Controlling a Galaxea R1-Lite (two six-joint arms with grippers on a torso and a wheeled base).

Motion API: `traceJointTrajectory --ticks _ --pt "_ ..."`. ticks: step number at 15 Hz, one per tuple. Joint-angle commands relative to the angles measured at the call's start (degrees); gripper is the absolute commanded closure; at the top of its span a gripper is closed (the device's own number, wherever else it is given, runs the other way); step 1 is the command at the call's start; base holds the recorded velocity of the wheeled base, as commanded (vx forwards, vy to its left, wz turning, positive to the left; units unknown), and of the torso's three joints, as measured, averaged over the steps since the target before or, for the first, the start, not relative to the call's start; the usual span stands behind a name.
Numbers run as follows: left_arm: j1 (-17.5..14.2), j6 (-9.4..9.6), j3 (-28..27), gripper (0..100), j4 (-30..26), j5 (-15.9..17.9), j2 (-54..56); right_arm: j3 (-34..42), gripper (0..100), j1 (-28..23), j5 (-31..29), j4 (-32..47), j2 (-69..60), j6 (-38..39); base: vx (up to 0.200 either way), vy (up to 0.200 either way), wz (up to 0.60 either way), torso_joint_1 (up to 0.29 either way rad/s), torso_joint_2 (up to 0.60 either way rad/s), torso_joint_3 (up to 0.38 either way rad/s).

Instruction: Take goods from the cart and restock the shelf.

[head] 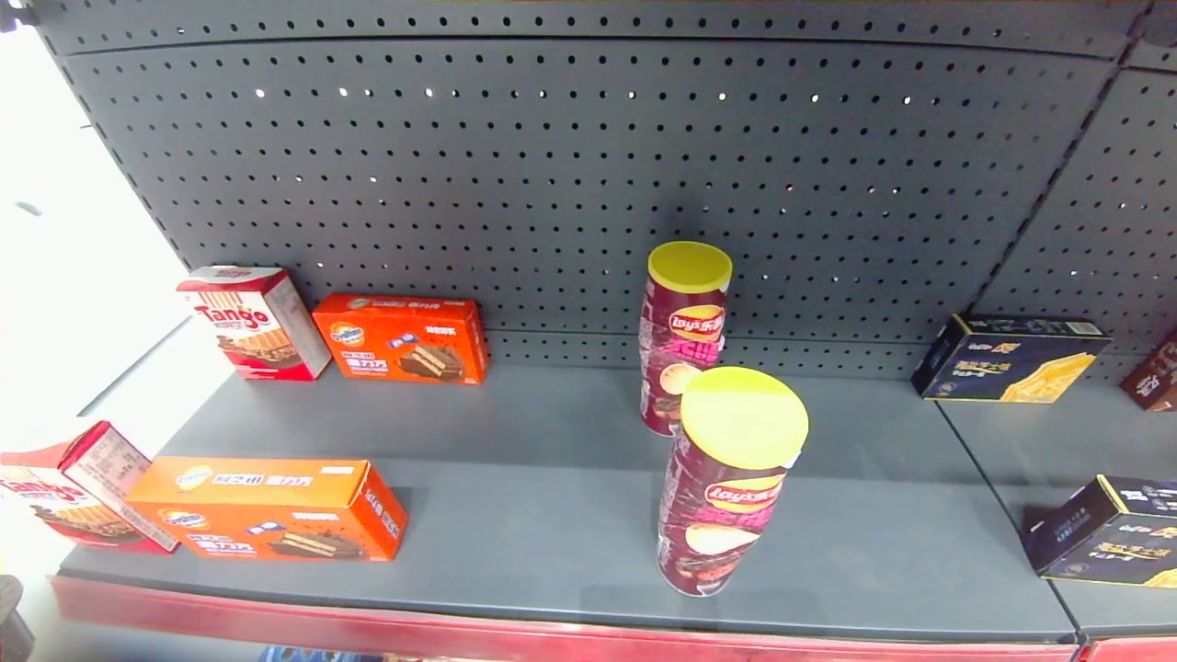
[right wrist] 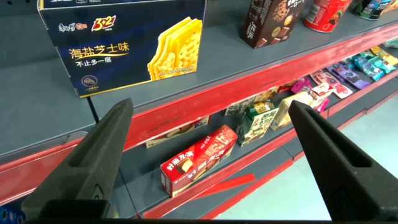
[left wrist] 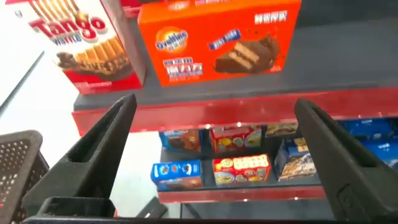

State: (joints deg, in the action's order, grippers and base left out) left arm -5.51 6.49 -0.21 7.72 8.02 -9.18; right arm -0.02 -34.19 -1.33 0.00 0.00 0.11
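Observation:
On the grey shelf (head: 552, 515) two maroon chip cans with yellow lids stand upright, one at the front (head: 722, 483) and one behind it (head: 685, 336). Orange cake boxes lie at the front left (head: 267, 508) and back left (head: 402, 337), with red wafer boxes beside them (head: 253, 321) (head: 69, 487). My left gripper (left wrist: 214, 155) is open with nothing between its fingers, hanging before the shelf's red front edge below the orange box (left wrist: 217, 40) and the wafer box (left wrist: 78, 43). My right gripper (right wrist: 211, 155) is open and holds nothing, below a dark blue cracker box (right wrist: 127, 43).
Dark blue boxes sit on the right shelf section, one at the back (head: 1007, 359) and one at the front (head: 1108, 531). Lower shelves hold small snack packs (left wrist: 239, 168) and a red box (right wrist: 199, 158). A black mesh basket corner (left wrist: 18, 168) is in the left wrist view.

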Motion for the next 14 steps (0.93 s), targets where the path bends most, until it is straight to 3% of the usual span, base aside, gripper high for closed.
traceJointTrajectory --ticks 1,2,3,4,5,7,9,12,14 --pt "0.1 0.11 0.2 0 -1.6 0.1 4.6 0.0 0 0.0 0.0 0.0 0.0 0.0 0.0 0.0 0.0 0.0 0.0 0.0" --pt "0.4 0.28 0.2 0 -2.4 0.1 4.6 -0.1 0 0.0 0.0 0.0 0.0 0.0 0.0 0.0 0.0 0.0 0.0 0.0" --pt "7.7 0.11 0.2 0 -3.8 0.1 5.3 0.0 0 0.0 0.0 0.0 0.0 0.0 0.0 0.0 0.0 0.0 0.0 0.0" --pt "7.4 0.11 0.2 0 -3.9 0.2 5.6 -0.1 0 0.0 0.0 0.0 0.0 0.0 0.0 0.0 0.0 0.0 0.0 0.0" --pt "3.4 -0.33 0.2 0 -3.9 -0.1 6.5 -0.1 0 0.0 0.0 0.0 0.0 0.0 0.0 0.0 0.0 0.0 0.0 0.0" --pt "4.5 -0.33 0.2 0 -3.9 -0.1 7.3 -0.1 0 0.0 0.0 0.0 0.0 0.0 0.0 0.0 0.0 0.0 0.0 0.0" --pt "5.4 -2.18 0.2 0 -3.9 -0.4 9.2 0.0 0 0.0 0.0 0.0 0.0 0.0 0.0 0.0 0.0 0.0 0.0 0.0" --pt "5.4 -2.27 0.2 0 -3.9 -0.4 9.2 0.0 0 0.0 0.0 0.0 0.0 0.0 0.0 0.0 0.0 0.0 0.0 0.0" --pt "5.4 -4.82 0.2 0 -4.0 -0.5 9.2 -0.1 0 0.0 0.0 0.0 0.0 0.0 0.0 0.0 0.0 0.0 0.0 0.0"
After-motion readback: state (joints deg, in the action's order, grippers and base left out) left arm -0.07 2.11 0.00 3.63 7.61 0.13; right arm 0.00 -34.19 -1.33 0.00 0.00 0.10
